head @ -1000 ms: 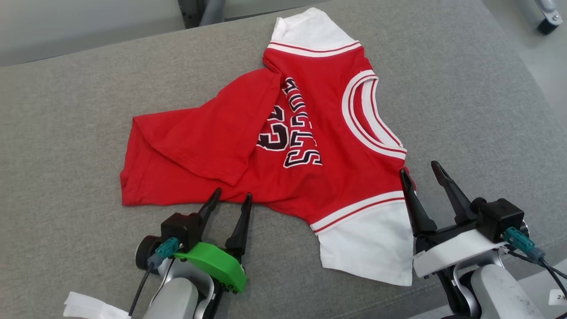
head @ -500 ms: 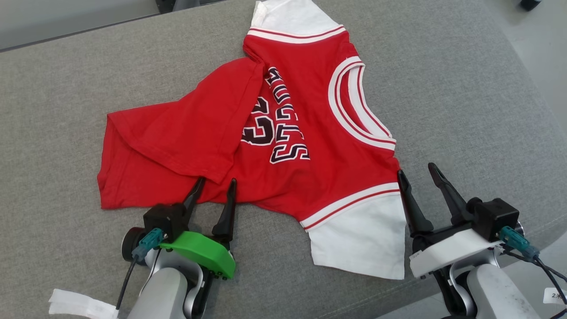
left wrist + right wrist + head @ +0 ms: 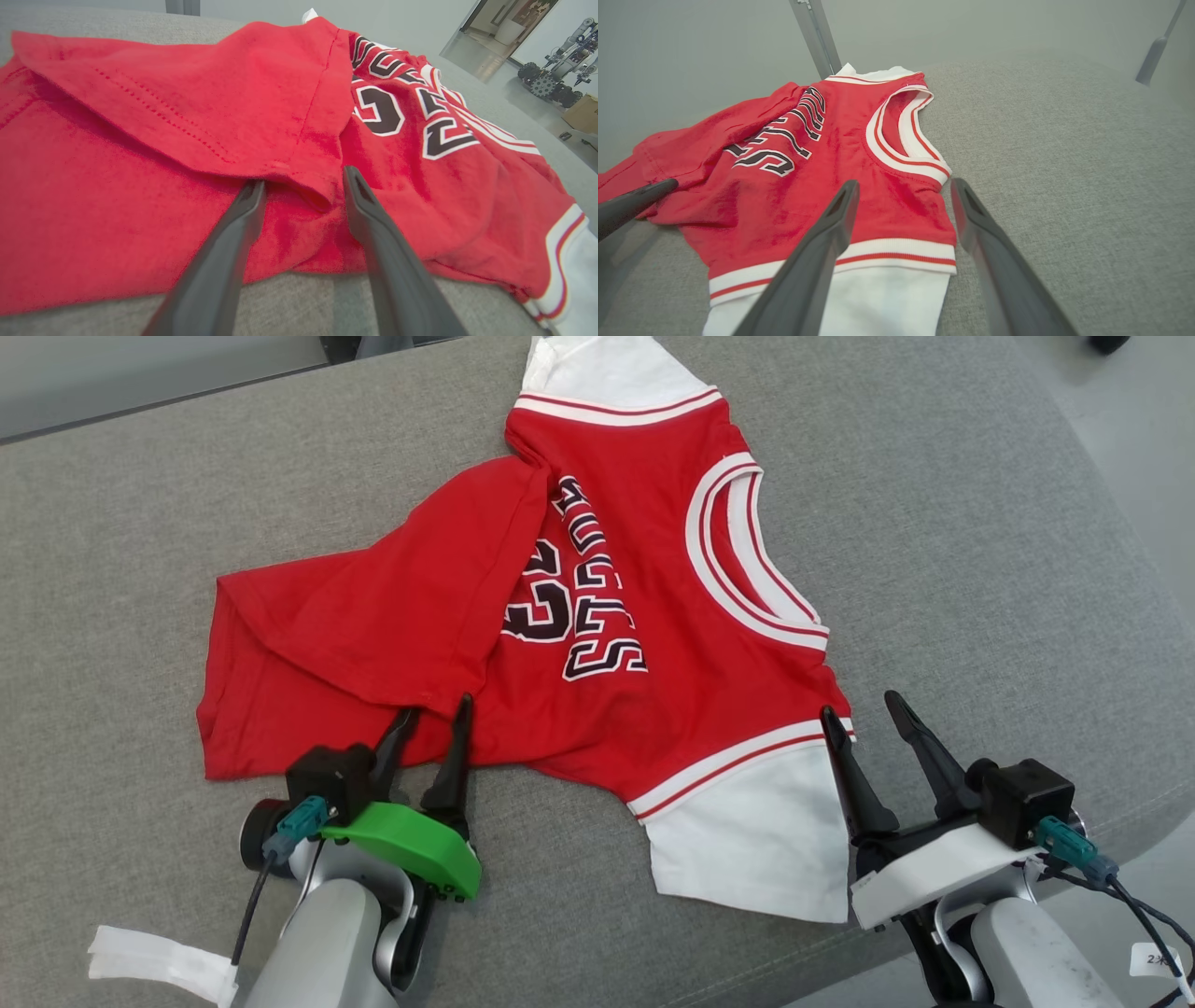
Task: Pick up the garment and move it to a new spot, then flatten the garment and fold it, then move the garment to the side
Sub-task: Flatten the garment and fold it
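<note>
The garment (image 3: 635,709) is a red jersey shirt with white sleeves and dark lettering, lying on the grey cushion (image 3: 980,551). Its lower part is folded up over the chest as a flap (image 3: 224,98). My left gripper (image 3: 432,709) stands open at the near edge, and the flap's corner lies between its fingers (image 3: 302,179). My right gripper (image 3: 859,707) is open at the near shoulder. Its fingers straddle the striped trim where the white sleeve (image 3: 878,298) begins (image 3: 903,183). One left finger (image 3: 635,200) shows at the far left of the right wrist view.
The cushion's right edge (image 3: 1148,616) drops to pale floor. A grey metal post (image 3: 815,37) rises behind the garment. A white tag (image 3: 149,959) hangs by my left arm. Another machine (image 3: 556,70) stands far off in the room.
The head camera has shifted. My left gripper has moved forward from the garment's near edge onto the flap's corner, and its jaws have narrowed a little. The right gripper stays open by the shoulder.
</note>
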Controlling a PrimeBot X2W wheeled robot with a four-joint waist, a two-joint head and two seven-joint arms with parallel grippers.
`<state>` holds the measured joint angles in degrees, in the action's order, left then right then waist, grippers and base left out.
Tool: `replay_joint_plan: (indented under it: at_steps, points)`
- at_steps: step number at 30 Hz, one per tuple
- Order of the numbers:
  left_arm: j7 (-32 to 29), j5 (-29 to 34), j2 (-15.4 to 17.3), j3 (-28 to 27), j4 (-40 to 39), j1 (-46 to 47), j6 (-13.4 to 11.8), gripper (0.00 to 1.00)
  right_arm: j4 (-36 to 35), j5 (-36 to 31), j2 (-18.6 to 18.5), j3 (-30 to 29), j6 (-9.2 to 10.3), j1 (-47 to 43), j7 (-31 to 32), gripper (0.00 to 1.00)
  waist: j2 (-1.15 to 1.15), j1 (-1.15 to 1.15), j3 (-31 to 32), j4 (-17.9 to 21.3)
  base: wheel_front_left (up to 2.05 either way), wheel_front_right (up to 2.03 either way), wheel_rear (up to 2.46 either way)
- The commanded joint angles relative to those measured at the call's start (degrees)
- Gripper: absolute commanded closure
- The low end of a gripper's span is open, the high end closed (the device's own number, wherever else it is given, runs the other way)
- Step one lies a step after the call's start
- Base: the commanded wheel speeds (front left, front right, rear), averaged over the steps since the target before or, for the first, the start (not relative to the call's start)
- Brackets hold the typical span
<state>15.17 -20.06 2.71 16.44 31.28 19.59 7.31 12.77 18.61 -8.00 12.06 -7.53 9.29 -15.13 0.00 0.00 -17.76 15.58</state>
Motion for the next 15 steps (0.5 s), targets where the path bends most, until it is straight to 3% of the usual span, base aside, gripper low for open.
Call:
replay_joint_plan:
  at_steps: [1,5,11,15]
  points:
    - [-0.04,0.71,0.33,-0.63,-0.09,1.18,0.15,1.0,0.33,0.53,-0.07,-0.16,0.07,0.31,-0.01,0.0,0.0,0.0,-0.13,0.05,0.0,0.0,0.0]
    - [-0.03,1.74,0.31,-1.84,-1.2,2.16,0.2,1.0,0.94,0.56,-0.13,-0.7,0.07,-0.2,-0.01,0.0,0.0,0.0,-0.14,-0.14,0.0,0.0,0.0]
    - [-0.01,4.8,0.31,-4.17,-11.24,3.82,0.21,1.0,1.27,0.73,0.42,-1.7,0.07,-0.5,-0.01,0.0,0.0,0.0,-0.24,-0.96,0.0,0.0,0.0]
    - [-0.01,7.2,3.4,-4.54,-13.32,10.14,0.13,1.0,1.61,0.91,1.01,-0.73,0.07,0.55,-0.01,0.0,0.0,0.0,-1.03,-1.21,0.0,0.0,0.0]
